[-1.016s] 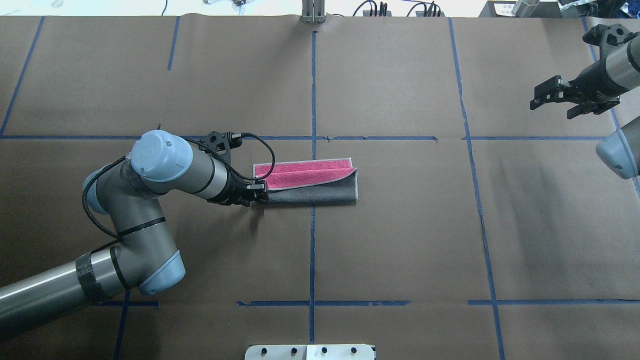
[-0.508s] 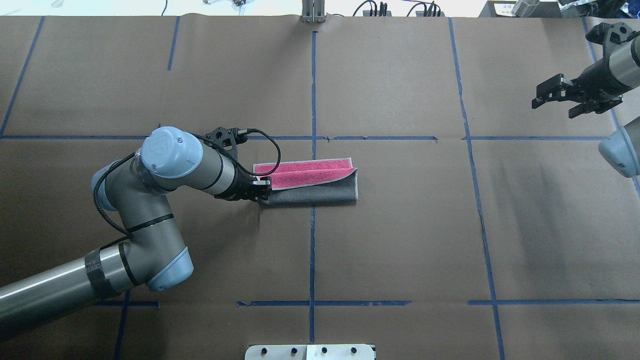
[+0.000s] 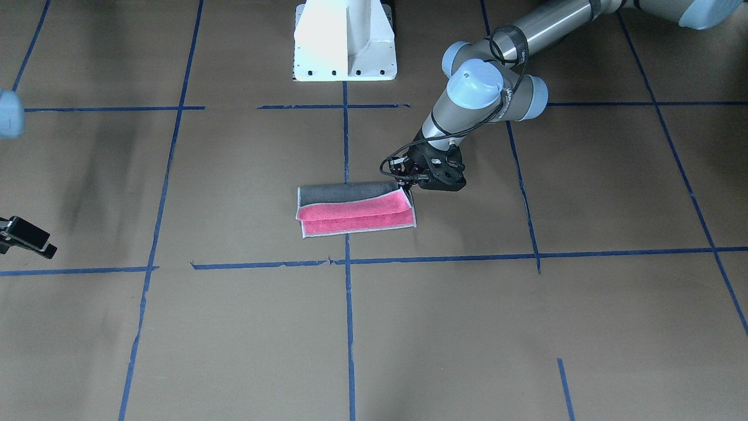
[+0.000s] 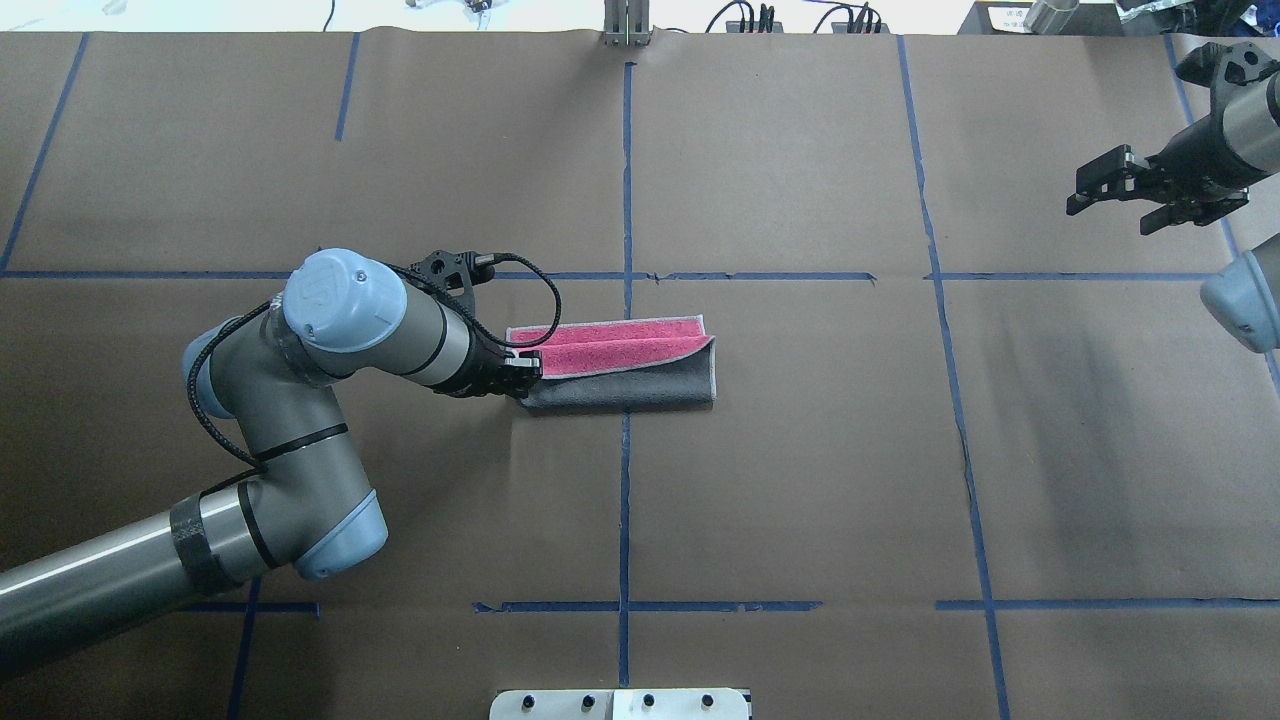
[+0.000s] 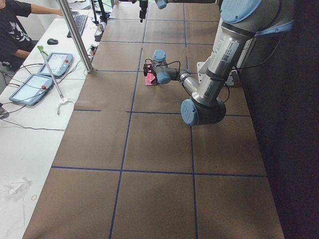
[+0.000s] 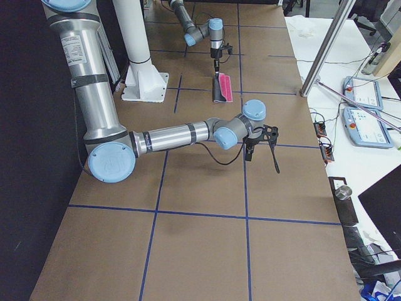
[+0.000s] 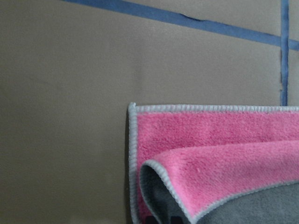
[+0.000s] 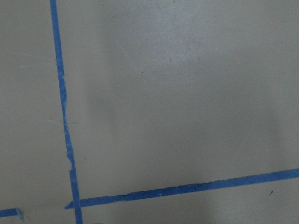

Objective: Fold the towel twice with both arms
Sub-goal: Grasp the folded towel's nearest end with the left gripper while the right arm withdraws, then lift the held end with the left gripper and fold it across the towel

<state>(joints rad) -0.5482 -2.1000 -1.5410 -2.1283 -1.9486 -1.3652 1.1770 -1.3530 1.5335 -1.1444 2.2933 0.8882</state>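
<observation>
Terry towel (image 4: 625,385), loosely folded over, top layer's edge turned back. Left gripper (image 4: 525,372) at its end, closure not discernible; right gripper (image 4: 1110,212) spread wide, empty, well apart. Risk: catching one layer only, so the fold springs open.

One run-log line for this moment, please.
towel: folded over, pink strip showing, top layer's edge turned back | left claw: at towel's end, grip unclear | right claw: open, empty, far from towel
</observation>
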